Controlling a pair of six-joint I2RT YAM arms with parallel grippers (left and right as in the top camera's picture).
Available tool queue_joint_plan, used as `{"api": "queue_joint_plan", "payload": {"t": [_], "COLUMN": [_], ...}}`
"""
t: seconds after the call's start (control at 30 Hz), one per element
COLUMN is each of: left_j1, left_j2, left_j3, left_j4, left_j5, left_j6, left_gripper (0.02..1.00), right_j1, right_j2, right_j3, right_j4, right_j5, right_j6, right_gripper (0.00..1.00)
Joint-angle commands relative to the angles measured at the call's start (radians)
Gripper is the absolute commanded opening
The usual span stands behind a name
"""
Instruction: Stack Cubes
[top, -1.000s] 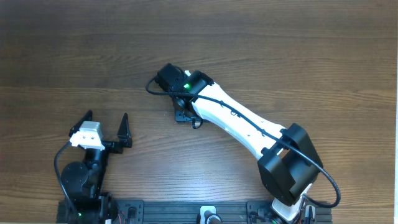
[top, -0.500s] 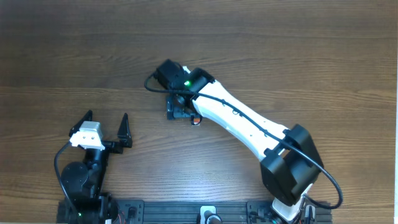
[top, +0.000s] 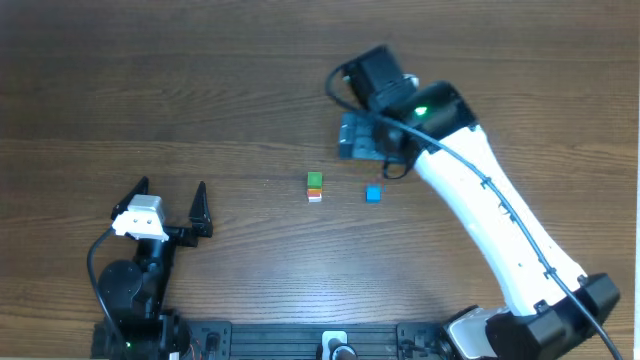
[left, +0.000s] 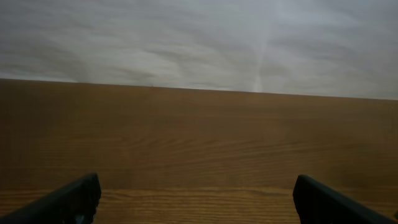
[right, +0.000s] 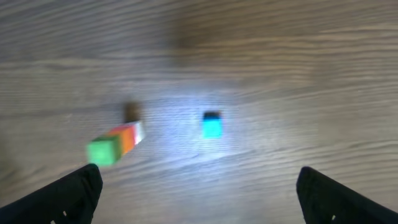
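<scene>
As right gripper (top: 368, 145) and left gripper (top: 172, 186) gape empty, green-topped stack (top: 315, 187) and blue cube (top: 373, 194) stand apart, table (top: 345, 192) showing between.

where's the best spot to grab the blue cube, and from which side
Pinch the blue cube across two opposite side faces, coming straight down from above. It lies flat on the table, apart from the green-topped stack, so its sides are free, with the open right gripper above it.
</scene>
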Motion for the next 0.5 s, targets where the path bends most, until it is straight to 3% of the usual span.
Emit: {"api": "queue_joint_plan", "payload": {"t": [0.03, 0.23, 0.5], "left_j1": [0.005, 0.005, 0.005], "left_j2": [-0.008, -0.008, -0.008], "left_j3": [-0.006, -0.006, -0.006], "left_j4": [0.002, 0.002, 0.002], "left_j5": [0.009, 0.009, 0.009], "left_j6": [0.019, 0.018, 0.019], "left_gripper": [1.0, 1.0, 1.0], "right_j1": [-0.033, -0.045, -0.037], "right_j2": [0.013, 0.014, 0.03], "right_j3": [-0.166, -0.39, -0.542], "right_j4": [0.087, 0.278, 0.428], "right_j5": [0.009, -0.069, -0.073], "right_j6": [-0.045, -0.054, -0.056], "right_gripper": [0.993, 0.989, 0.961]}}
